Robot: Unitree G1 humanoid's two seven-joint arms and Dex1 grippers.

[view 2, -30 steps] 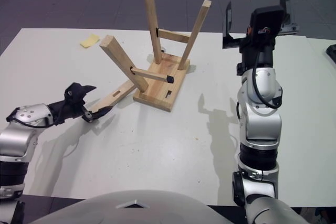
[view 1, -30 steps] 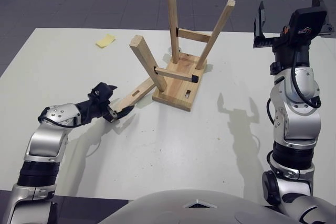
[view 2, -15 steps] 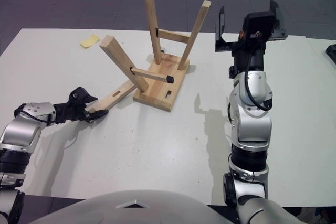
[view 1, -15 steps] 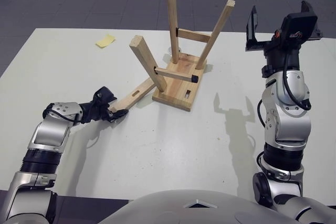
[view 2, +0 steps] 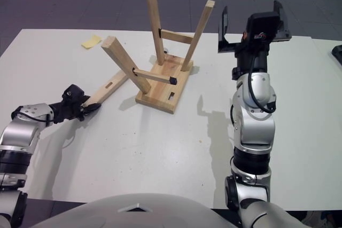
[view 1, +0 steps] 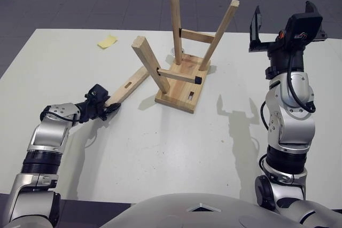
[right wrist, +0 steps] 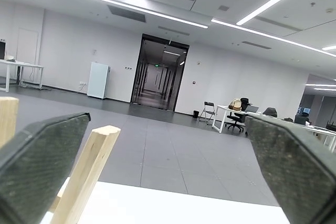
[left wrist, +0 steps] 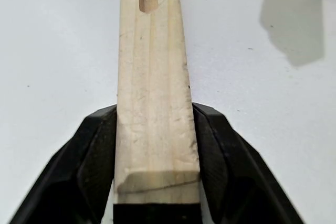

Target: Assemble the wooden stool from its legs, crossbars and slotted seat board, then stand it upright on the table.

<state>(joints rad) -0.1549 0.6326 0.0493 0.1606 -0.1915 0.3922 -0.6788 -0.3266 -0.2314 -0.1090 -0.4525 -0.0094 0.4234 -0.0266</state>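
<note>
Over the tabletop's left part the left gripper clamps the loose leg's end, while the right gripper, jaws spread, hangs beside the upturned stool.

Arms clad in silver shells, black joint rings; black cable routed along right arm; pads textured dark grey.

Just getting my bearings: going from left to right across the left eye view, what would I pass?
Left fingers, shut on the leg's end → loose leg → upside-down stool → right fingers, raised and open.
</note>
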